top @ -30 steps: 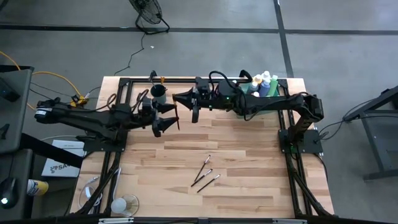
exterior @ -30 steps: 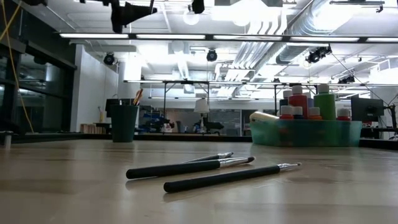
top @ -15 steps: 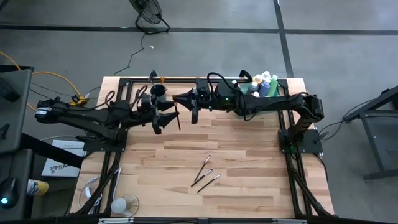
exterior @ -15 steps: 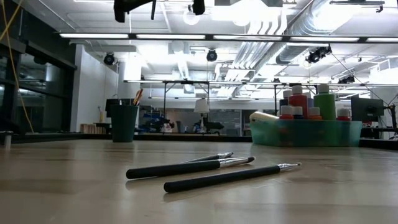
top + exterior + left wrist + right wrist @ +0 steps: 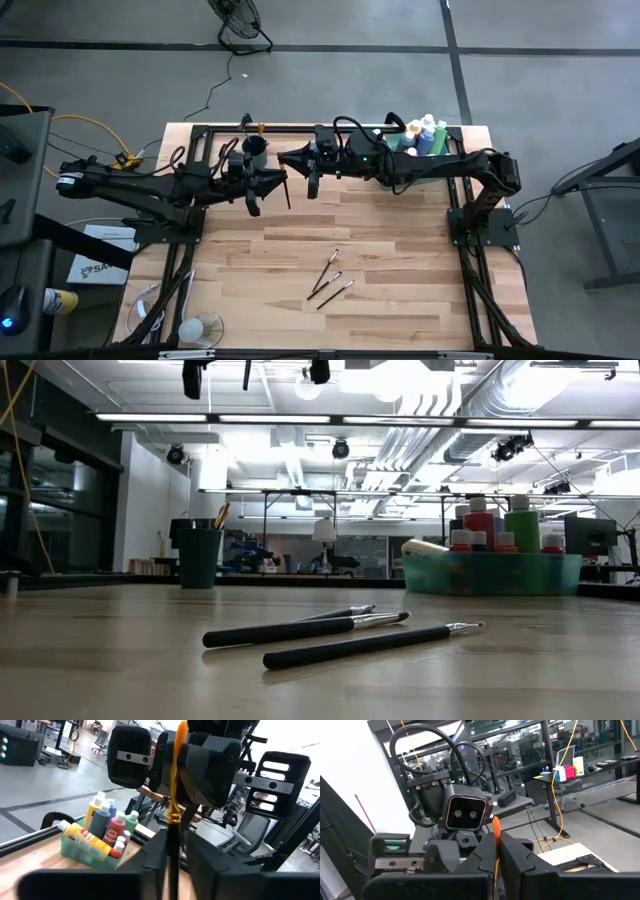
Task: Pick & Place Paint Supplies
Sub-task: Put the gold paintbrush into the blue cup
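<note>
Both jaws pinch one orange-tipped paintbrush [image 5: 175, 795] mid-air near the dark cup [image 5: 254, 146], right gripper [image 5: 283, 158] passing it to my left gripper [image 5: 268, 181], which I judge bound for that cup.

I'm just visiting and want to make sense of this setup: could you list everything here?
thin dark-handled paintbrushes: three, black, lying together mid-table
orange-tipped paintbrush: one, in the air between both arms
translucent green rectangular tray: one, far right corner of the table
small capped paint bottles: several, yellow, blue, red, green, white, in the tray
dark round cup: one, far left part of the table
left arm's fingers: dark, shut on the orange-tipped paintbrush
right arm's fingers: dark, shut on the same brush
</note>
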Tool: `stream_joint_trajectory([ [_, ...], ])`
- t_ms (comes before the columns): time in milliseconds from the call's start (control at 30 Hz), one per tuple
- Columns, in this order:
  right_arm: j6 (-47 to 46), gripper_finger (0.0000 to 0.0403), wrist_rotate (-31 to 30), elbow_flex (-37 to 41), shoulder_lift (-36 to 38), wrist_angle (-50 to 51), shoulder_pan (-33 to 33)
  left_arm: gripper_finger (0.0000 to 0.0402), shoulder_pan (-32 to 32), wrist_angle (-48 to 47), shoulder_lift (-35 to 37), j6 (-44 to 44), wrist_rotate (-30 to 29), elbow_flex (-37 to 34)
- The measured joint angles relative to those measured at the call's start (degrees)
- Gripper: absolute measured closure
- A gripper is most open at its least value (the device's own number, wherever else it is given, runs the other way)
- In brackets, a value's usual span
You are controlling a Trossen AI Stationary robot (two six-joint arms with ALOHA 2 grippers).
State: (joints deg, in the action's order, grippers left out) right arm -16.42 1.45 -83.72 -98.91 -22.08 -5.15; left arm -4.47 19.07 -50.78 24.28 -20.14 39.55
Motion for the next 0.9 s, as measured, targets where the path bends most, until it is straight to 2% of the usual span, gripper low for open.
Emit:
stream_joint_trajectory([
  [133, 0.01, 0.0399, 0.04, 0.0, 0.04, -0.03, 0.02, 0.0385, -0.02, -0.04, 0.0, -1.56, 0.13, -0.02],
  [333, -0.02, 0.0399, 0.38, -0.02, 0.04, -0.01, 0.07, 0.0373, 0.0, -0.05, 0.0, -1.87, 1.12, -0.02],
  [467, -0.23, 0.0385, 0.06, -0.02, 0.04, 0.2, 0.33, 0.0388, 0.0, -0.66, 0.02, -1.93, 1.31, -0.02],
  [567, -0.23, 0.0356, -0.08, -0.02, 0.04, 0.67, 0.31, 0.0391, -0.02, -1.33, 0.02, -3.04, 1.55, -0.02],
  [700, -0.86, 0.0296, 0.0, -0.02, 0.37, 1.2, 0.28, 0.039, -0.04, -1.28, 0.02, -4.53, 0.45, -0.02],
  [800, -1.79, 0.0244, -0.1, -0.02, 1.71, 2.01, 0.11, 0.0389, -0.04, -1.9, 0.58, -6.48, -2.67, -0.02],
  [900, -0.29, 0.0196, -1.31, -0.09, 4.66, 6.34, -0.11, 0.0388, -0.04, -4.7, 2.24, -7.59, -8.85, 0.0],
])
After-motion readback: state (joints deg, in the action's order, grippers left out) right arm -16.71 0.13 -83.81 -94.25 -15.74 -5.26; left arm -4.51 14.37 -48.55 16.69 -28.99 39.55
